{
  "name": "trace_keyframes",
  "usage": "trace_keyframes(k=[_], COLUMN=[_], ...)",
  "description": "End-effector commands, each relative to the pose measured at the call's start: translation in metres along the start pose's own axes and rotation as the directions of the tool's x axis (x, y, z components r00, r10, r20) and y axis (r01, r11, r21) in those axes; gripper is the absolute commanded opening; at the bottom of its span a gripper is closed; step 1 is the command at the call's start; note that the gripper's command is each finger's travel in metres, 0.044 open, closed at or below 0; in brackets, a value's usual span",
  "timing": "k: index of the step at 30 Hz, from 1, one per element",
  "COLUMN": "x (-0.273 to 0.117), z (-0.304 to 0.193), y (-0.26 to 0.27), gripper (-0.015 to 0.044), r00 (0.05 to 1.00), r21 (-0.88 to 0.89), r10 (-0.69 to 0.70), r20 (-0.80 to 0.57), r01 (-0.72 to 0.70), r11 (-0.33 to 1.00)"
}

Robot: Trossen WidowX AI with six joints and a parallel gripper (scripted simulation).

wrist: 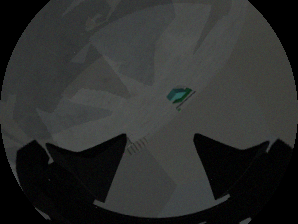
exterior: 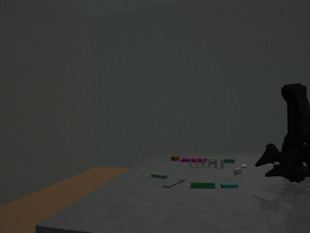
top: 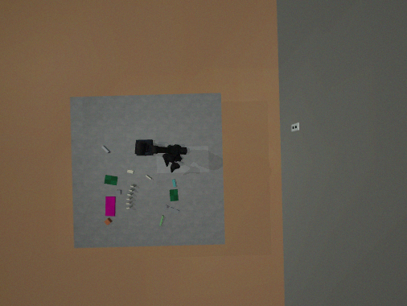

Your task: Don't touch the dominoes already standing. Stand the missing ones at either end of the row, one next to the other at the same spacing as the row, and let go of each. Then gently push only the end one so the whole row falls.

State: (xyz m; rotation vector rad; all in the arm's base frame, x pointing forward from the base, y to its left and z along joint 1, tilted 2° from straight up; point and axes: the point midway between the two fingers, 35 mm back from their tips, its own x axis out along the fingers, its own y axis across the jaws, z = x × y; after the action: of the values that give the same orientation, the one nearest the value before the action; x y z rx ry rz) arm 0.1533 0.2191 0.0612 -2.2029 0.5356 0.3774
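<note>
Several cream dominoes stand in a row, its middle domino (top: 129,195) (exterior: 209,162) upright; the row (wrist: 136,146) is small and dim in the wrist view. One loose cream domino (top: 130,171) (exterior: 244,166) lies near the row's arm-side end. Another loose domino (top: 149,177) (exterior: 238,171) lies angled between the row and the arm; it seems to rest on a long edge. My black gripper (top: 170,167) (exterior: 261,170) (wrist: 160,135) is wide open with nothing between its fingers. It is above the table, off to the arm's side of the loose dominoes and touching none.
A teal block (top: 174,183) (exterior: 230,185), green board (top: 174,195) (exterior: 203,185), thin dark item (exterior: 174,184) and light green bar (top: 162,220) (exterior: 159,176) lie on one side. A magenta slab (top: 110,206), second green board (top: 111,179), orange block (top: 108,221) and grey bar (top: 105,149) lie opposite.
</note>
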Motion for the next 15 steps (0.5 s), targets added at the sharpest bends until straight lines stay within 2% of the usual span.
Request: trace_keyframes(k=[1, 7, 15], x=[0.002, 0.048, 0.096], z=[-0.001, -0.038, -0.096], y=[0.000, 0.008, 0.036], gripper=[0.0426, 0.0440, 0.0440], r00=[1.000, 0.955, 0.778], r21=[-0.001, -0.012, 0.054], r10=[0.009, 0.291, 0.628], r20=[-0.003, -0.066, -0.017], r01=[-0.009, -0.292, -0.627], r11=[1.000, 0.956, 0.777])
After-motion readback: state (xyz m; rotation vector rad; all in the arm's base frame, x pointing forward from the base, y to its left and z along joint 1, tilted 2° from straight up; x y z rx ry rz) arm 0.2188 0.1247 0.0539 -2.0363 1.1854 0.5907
